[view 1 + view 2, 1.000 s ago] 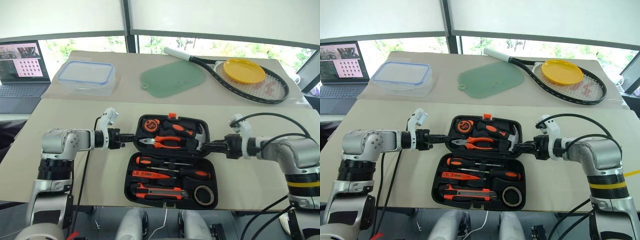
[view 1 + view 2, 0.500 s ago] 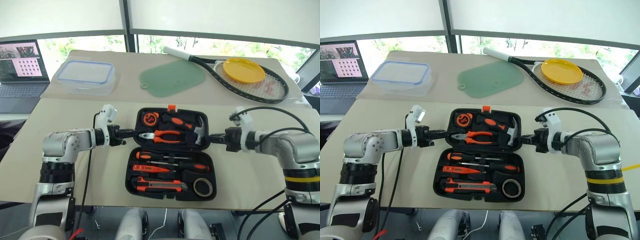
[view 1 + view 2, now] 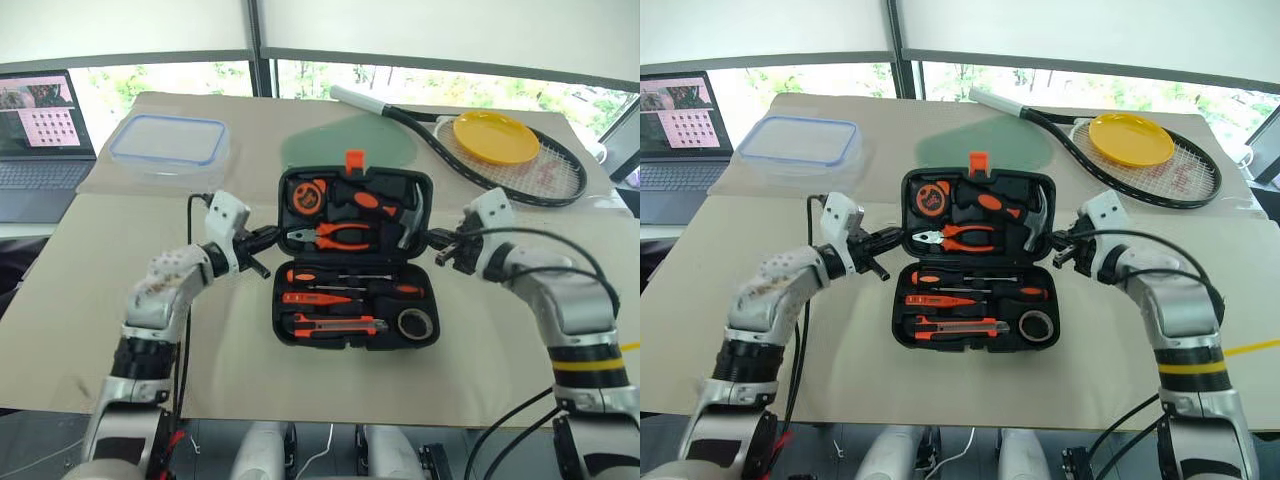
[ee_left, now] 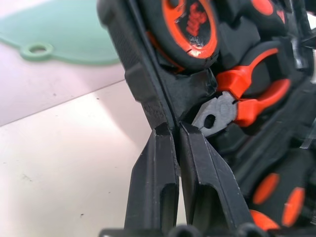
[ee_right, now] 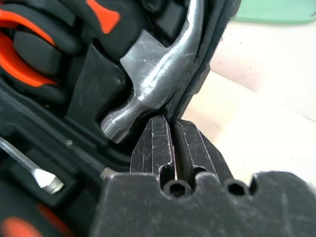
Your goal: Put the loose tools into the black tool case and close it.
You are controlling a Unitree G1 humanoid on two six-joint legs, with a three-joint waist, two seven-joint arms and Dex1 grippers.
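Starting at the far left, a laptop (image 3: 40,130) sits open beside the table (image 3: 60,300), and a clear box with a blue rim (image 3: 168,148) rests on the far left part of the table. Nearer, the left gripper (image 3: 268,238) reaches in from the left, its two black fingers (image 4: 158,182) pinched on the left edge of the case's lid.

At the middle of the table stands the black tool case (image 3: 355,262), open, with its far half tilted up toward the near side and an orange latch (image 3: 354,160) at its top edge. That raised half holds a tape measure (image 3: 304,196), pliers (image 3: 336,236) and a hammer (image 5: 153,79). The near half lies flat and holds two screwdrivers (image 3: 350,283), a slim orange tester (image 3: 312,299), a utility knife (image 3: 330,325) and a dark tape roll (image 3: 411,323), each in its recess.

Behind the case lies a green cutting mat (image 3: 345,142).

On the right, the right gripper (image 3: 436,243) comes in from that side, its fingers (image 5: 159,148) closed on the right edge of the lid, just beside the hammer head. Far right, a tennis racket (image 3: 530,170) lies on the table with a yellow plate (image 3: 495,137) on its strings.
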